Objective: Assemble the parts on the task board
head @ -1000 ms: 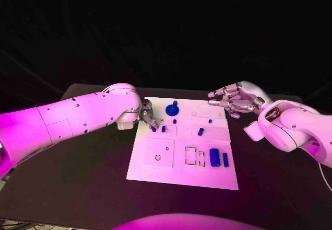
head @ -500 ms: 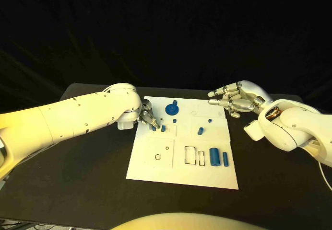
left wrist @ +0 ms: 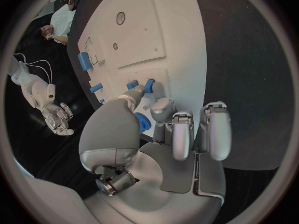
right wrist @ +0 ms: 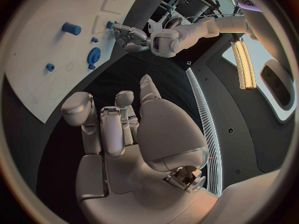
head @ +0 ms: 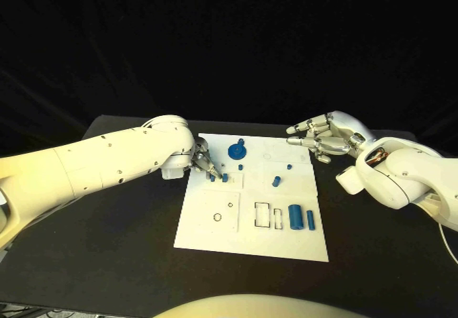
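Note:
The white task board (head: 215, 228) lies mid-table. Two small blue pegs (head: 212, 176) (head: 225, 177) stand near its far left edge. My left hand (head: 202, 164) is down over them; in the left wrist view a fingertip (left wrist: 159, 90) and the thumb (left wrist: 126, 100) are on either side of the blue peg (left wrist: 149, 86), with the second peg (left wrist: 132, 85) beside it. A blue gear (head: 237, 152) sits at the far end. My right hand (head: 321, 140) hovers off the board's far right corner, fingers half bent, holding nothing.
Other blue parts lie on the board: two small pieces (head: 276, 181) (head: 289, 167) in the middle right, and a thick cylinder (head: 296, 216) and a thin bar (head: 310, 220) at the near right beside outlined slots (head: 263, 215). Black table (head: 124, 232) surrounds the board.

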{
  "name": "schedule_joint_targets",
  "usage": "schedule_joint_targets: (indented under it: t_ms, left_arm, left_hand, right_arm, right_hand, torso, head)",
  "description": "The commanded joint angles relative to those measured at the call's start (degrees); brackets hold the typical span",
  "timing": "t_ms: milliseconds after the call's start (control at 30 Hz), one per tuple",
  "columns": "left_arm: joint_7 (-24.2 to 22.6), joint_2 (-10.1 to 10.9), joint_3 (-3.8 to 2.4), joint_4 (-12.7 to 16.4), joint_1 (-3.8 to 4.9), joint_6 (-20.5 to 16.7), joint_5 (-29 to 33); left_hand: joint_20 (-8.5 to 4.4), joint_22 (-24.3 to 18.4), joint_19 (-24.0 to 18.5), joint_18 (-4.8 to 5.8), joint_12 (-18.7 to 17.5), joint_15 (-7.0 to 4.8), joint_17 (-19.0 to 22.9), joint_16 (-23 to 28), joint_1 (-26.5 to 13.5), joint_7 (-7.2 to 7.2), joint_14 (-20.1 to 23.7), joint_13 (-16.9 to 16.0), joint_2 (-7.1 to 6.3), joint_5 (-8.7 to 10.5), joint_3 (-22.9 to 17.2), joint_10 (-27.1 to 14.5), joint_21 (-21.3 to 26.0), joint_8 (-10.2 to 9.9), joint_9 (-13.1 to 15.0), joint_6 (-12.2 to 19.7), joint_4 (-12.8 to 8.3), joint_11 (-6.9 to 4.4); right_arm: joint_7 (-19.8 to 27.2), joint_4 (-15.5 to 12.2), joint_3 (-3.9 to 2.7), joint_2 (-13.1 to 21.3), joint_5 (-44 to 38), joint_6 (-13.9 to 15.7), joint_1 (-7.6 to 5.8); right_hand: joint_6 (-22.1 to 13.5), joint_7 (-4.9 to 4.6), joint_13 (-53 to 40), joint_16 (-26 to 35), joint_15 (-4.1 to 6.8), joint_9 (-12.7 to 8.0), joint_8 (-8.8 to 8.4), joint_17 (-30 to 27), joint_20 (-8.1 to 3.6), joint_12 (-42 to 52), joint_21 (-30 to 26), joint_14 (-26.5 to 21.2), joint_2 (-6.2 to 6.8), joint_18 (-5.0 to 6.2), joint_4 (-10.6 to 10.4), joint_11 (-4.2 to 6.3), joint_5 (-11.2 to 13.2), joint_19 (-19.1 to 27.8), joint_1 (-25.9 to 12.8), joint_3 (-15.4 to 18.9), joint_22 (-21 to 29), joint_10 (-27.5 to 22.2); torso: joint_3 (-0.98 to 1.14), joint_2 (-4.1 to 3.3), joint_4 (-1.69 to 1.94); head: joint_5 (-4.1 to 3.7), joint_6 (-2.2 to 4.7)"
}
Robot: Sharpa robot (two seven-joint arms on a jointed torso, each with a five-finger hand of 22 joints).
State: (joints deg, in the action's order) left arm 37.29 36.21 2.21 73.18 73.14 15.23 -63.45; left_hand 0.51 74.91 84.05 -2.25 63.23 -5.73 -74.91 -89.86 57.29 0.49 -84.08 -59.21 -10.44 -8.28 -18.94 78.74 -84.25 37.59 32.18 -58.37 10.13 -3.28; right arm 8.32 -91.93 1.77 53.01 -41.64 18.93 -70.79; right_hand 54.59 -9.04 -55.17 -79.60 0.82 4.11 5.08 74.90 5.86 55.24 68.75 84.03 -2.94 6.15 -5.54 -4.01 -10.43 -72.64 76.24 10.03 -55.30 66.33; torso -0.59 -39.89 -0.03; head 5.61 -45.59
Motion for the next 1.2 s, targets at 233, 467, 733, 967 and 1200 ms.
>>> schedule_joint_targets:
  t_ms: [233, 467, 733, 967, 1200]
  left_arm:
    - [-1.2, 1.9, -0.39, 1.5, -0.25, -5.4, 1.0]
    - [-2.3, 3.1, -1.24, 2.8, 0.04, -9.5, 2.0]
    - [-8.1, 4.2, -1.62, 4.1, 0.39, -14.6, 6.0]
    - [-23.1, 3.5, -1.39, 3.0, 0.42, -20.4, 11.3]
    - [-33.4, 0.8, -0.05, 1.0, -0.48, -24.7, 1.4]
  left_hand:
    - [-0.31, 10.8, 3.7, 0.67, 0.4, -0.42, -15.1, -0.1, 0.3, 0.05, -5.9, -0.2, 1.33, 0.24, 7.1, 0.1, 0.1, -0.6, 0.3, -0.1, 2.2, 0.11]
    - [-0.34, 10.6, 3.6, 0.58, 0.3, -0.45, -15.1, -0.1, 0.8, 0.08, -5.9, -0.1, 2.33, 0.10, 8.9, 0.0, 0.4, -0.7, 0.4, 0.1, 3.1, 0.12]
    - [0.16, 5.3, 0.5, -1.26, -9.4, 0.24, -13.3, 1.0, 4.9, 1.27, -5.4, 9.9, 4.01, -0.12, 10.9, -6.2, 8.2, -2.3, 0.0, 3.2, 3.6, 1.38]
    - [4.73, -21.7, -21.8, -7.22, -29.3, 6.84, 27.2, 37.8, 15.4, 8.14, 19.4, 25.8, 4.08, -0.01, 9.7, -25.5, 49.9, -11.1, -6.3, 13.7, 2.1, 8.46]
    - [7.39, -26.8, -22.5, -7.82, -40.9, 7.57, 33.9, 42.7, 28.2, 8.15, 23.1, 39.9, 2.36, 2.30, 2.8, -25.1, 56.3, -20.5, -16.3, 9.5, -3.9, 8.96]
  right_arm:
    - [0.3, 0.1, 0.00, -0.2, -0.4, -0.5, 0.04]
    - [0.2, 0.3, 0.00, -0.2, -0.4, -0.5, 0.05]
    - [0.2, 0.4, 0.00, -0.2, -0.5, -0.6, 0.06]
    - [0.2, 0.5, 0.00, -0.3, -0.5, -0.6, 0.10]
    - [0.2, 0.6, 0.00, -0.4, -0.5, -0.5, 0.14]
  right_hand:
    - [-0.4, 0.06, 0.2, 0.4, -0.44, 0.0, 0.32, 0.2, -0.16, -0.2, -0.3, 2.2, -0.57, 0.79, -0.1, -0.02, 0.2, 0.4, -0.3, 0.5, 0.2, -0.4]
    - [-0.5, 0.06, 0.2, 0.5, -0.45, 0.0, 0.31, 0.2, -0.16, -0.2, -0.3, 2.2, -0.51, 0.79, 0.0, -0.01, 0.2, 0.4, 0.0, 0.6, 0.2, -0.4]
    - [-0.5, 0.06, 0.2, 0.4, -0.44, 0.0, 0.31, 0.2, -0.16, -0.1, -0.3, 2.2, -0.51, 0.79, 0.0, -0.01, 0.3, 0.4, 0.0, 0.6, 0.2, -0.4]
    - [-0.5, 0.06, 0.1, 0.4, -0.44, 0.0, 0.31, 0.2, -0.16, -0.1, -0.3, 2.2, -0.52, 0.79, 0.0, -0.01, 0.2, 0.4, 0.0, 0.6, 0.2, -0.3]
    - [-0.5, 0.06, 0.2, 0.5, -0.44, 0.0, 0.31, 0.2, -0.16, -0.1, -0.3, 2.2, -0.55, 0.79, 0.0, -0.01, 0.2, 0.4, 0.1, 0.6, 0.2, -0.4]
  torso:
    - [-0.01, 0.01, -0.03]
    - [-0.05, 0.01, 0.04]
    - [-0.02, -0.04, -0.03]
    - [-0.03, -0.03, 0.07]
    - [-0.08, -0.07, 0.01]
  head:
    - [-0.18, 0.39]
    - [-0.29, 0.52]
    - [-0.48, 0.47]
    - [-0.77, 0.64]
    - [-1.07, 0.83]
